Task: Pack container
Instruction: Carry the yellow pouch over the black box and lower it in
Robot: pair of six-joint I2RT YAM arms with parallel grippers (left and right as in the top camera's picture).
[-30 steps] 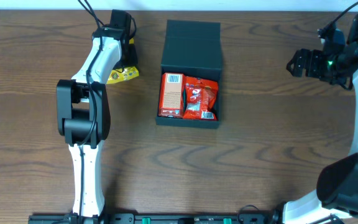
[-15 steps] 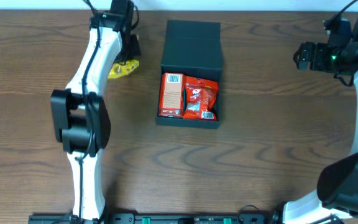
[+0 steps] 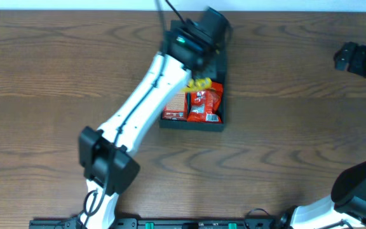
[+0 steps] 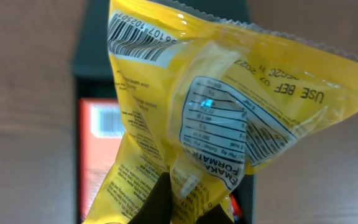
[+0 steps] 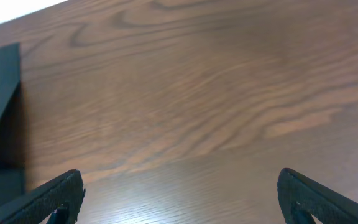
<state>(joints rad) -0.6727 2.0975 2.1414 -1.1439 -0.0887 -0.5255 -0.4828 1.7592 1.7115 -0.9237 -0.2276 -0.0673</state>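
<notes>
Yellow packet [image 3: 200, 83] over the container [image 3: 192, 125]
Left gripper [image 3: 197, 77] pinches it — red box [image 3: 175, 107] and red bag [image 3: 207, 105] sit inside.

- A table [image 3: 30, 95] of dark brown wood fills nearly the whole overhead view, its grain running left to right across the frame.
- Along the top edge of that view, a thin pale strip [image 3: 56, 5] lies beyond the table's far edge; whether it is wall or floor cannot be told.
- A black rail [image 3: 189, 223] with small green parts runs along the bottom edge.
- In the right wrist view the wood carries a soft sheen, with a white patch [image 5: 5, 12] in the upper left corner.
- The light is even, and shadows on the wood are soft-edged.
</notes>
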